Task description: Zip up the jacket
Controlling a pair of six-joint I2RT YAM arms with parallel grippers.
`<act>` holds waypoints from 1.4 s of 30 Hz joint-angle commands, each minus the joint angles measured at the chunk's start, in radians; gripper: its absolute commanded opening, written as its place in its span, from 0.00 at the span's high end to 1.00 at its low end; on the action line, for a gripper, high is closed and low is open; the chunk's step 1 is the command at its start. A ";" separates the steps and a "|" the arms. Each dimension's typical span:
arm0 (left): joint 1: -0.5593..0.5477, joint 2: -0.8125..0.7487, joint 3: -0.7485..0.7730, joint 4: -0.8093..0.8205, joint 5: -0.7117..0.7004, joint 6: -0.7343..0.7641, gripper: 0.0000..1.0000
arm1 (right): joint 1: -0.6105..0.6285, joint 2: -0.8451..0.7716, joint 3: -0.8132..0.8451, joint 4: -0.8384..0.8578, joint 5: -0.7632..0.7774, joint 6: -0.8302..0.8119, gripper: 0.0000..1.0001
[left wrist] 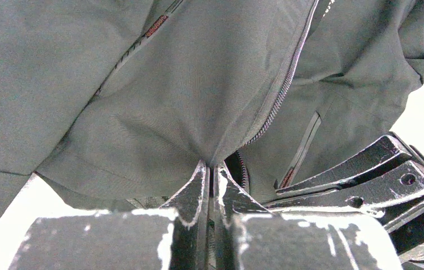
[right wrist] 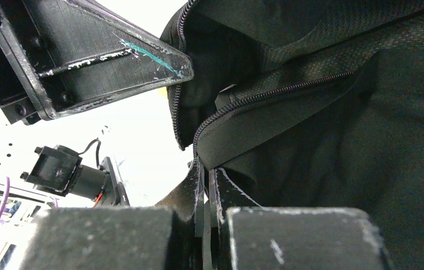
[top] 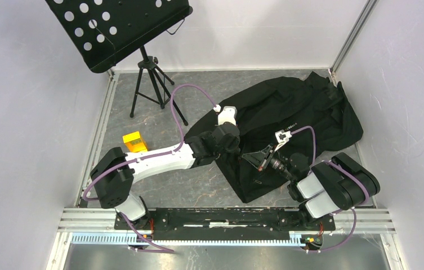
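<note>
Pinched together, my left gripper (left wrist: 212, 169) clamps the jacket (left wrist: 187, 101) beside its zipper (left wrist: 280, 95). My right gripper (right wrist: 205, 169), also closed, clamps the jacket's zipper edge.

The jacket (left wrist: 198, 84) was matt black woven cloth, finely textured, with a toothed zipper (left wrist: 281, 95) of dull sheen. Left gripper (left wrist: 212, 171) and right gripper (right wrist: 205, 169) were hard black, paint scuffed and chipped white at edges. The surface (top: 159, 191) was mottled grey, matt, stone-like.
</note>
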 commanded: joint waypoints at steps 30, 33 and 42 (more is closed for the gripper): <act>-0.006 0.022 0.044 0.042 -0.003 0.000 0.98 | -0.017 -0.050 -0.066 0.256 -0.004 -0.007 1.00; -0.006 0.024 0.045 0.043 -0.005 0.000 0.98 | -0.017 -0.047 -0.064 0.256 -0.006 -0.005 1.00; -0.007 0.016 0.031 0.054 0.009 -0.009 0.98 | -0.017 -0.045 -0.067 0.262 0.011 0.006 1.00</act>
